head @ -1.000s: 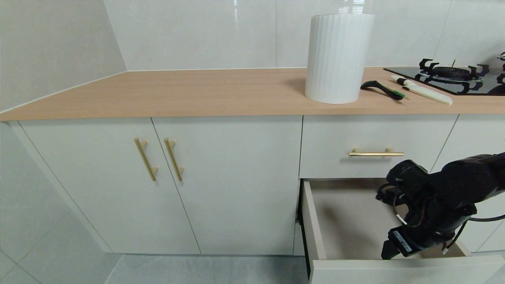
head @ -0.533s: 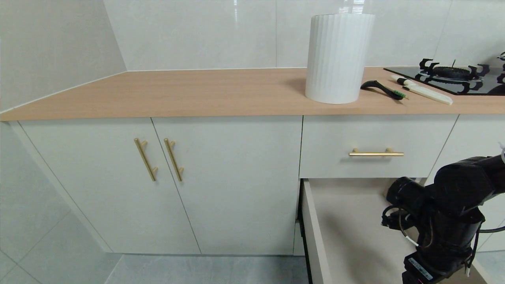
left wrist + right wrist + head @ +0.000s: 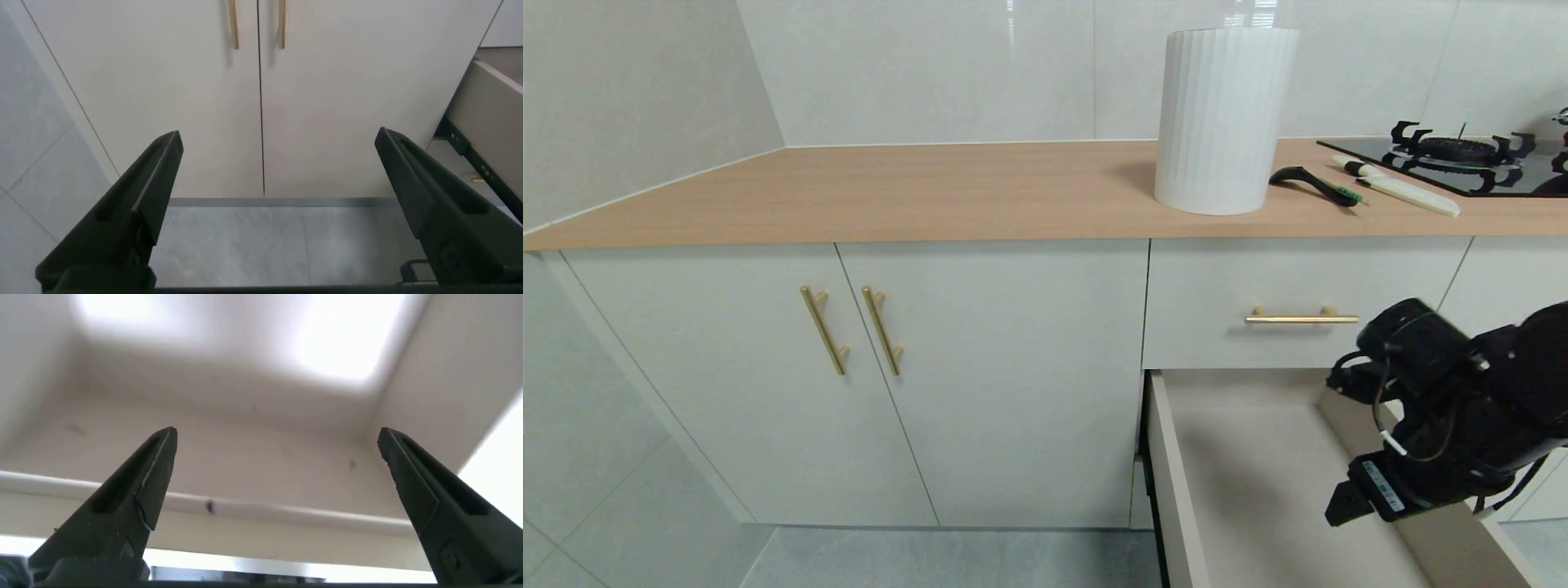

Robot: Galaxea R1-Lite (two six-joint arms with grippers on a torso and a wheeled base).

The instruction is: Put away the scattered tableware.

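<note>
- Tableware: a black-handled peeler (image 3: pixel 1313 183) and a white knife (image 3: pixel 1401 189) lie on the counter (image 3: pixel 931 192), upper right of the head view, between the white ribbed container (image 3: pixel 1225 122) and the stove (image 3: pixel 1462 155).
- Drawer (image 3: pixel 1172 482), lower right, stands open.
- Right gripper (image 3: pixel 276 437) hangs over the drawer's right side, jaws spread wide, nothing held.
- Left gripper (image 3: pixel 278 135) faces the cabinet doors (image 3: pixel 351 98), jaws spread wide, nothing held.
- Progress, as judged: storage is ready, but neither piece is picked up or in the drawer yet. Both are left to fetch and lay in.

Blk utensil (image 3: pixel 1313 184), wht ribbed canister (image 3: pixel 1223 122)
</note>
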